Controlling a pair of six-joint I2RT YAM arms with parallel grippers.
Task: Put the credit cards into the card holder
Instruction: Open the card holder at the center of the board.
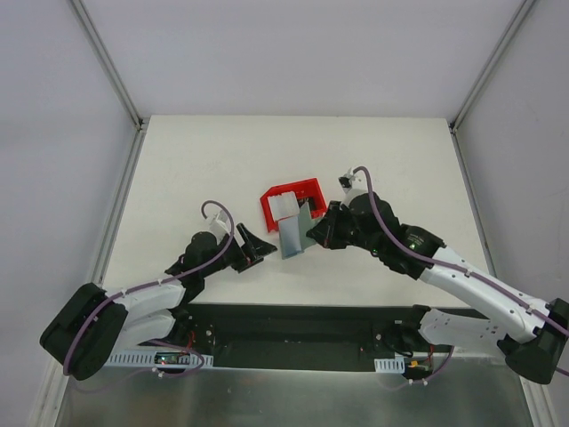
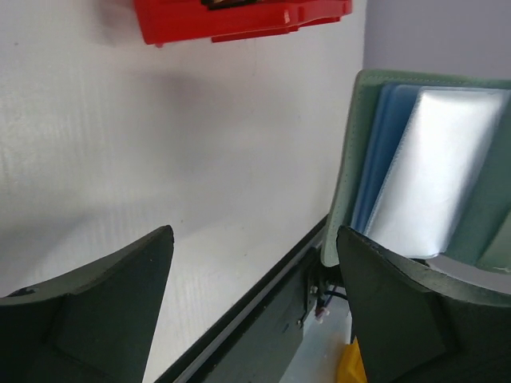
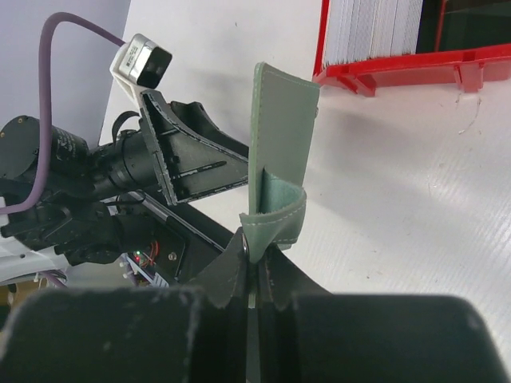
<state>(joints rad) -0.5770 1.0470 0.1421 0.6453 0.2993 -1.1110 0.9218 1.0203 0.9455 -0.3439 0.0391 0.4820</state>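
The grey-green card holder hangs in the air just in front of the red bin. My right gripper is shut on its strap edge, seen close in the right wrist view below the wallet flap. In the left wrist view the card holder is open, its blue-grey pockets facing my left gripper. A stack of pale credit cards stands in the bin, edge-on in the right wrist view. My left gripper is open and empty, left of the wallet.
The red plastic bin sits mid-table behind the wallet; it also shows in the left wrist view and the right wrist view. The table's near edge and the black base rail lie just in front of both grippers.
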